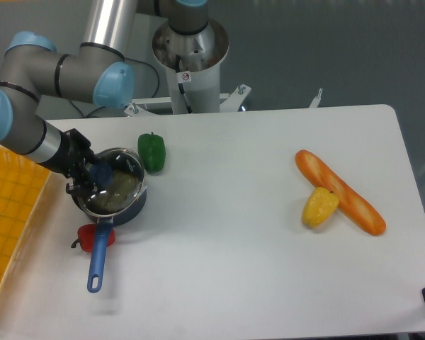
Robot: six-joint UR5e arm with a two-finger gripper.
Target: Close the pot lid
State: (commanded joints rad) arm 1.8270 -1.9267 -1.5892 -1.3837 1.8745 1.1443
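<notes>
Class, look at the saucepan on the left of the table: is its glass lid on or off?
On. The lid lies over the pot, its metal rim askew to the pot's edge, with the gripper at the blue knob.

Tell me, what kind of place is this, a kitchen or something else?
Probably a robot test bench, not a kitchen. A grey and blue robot arm stands bolted at the edge of a plain white table, and the food on it looks like toys: a baguette, a green pepper, a yellow pepper.

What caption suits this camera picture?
Gripper at the blue knob of the lid on the pot.
</notes>
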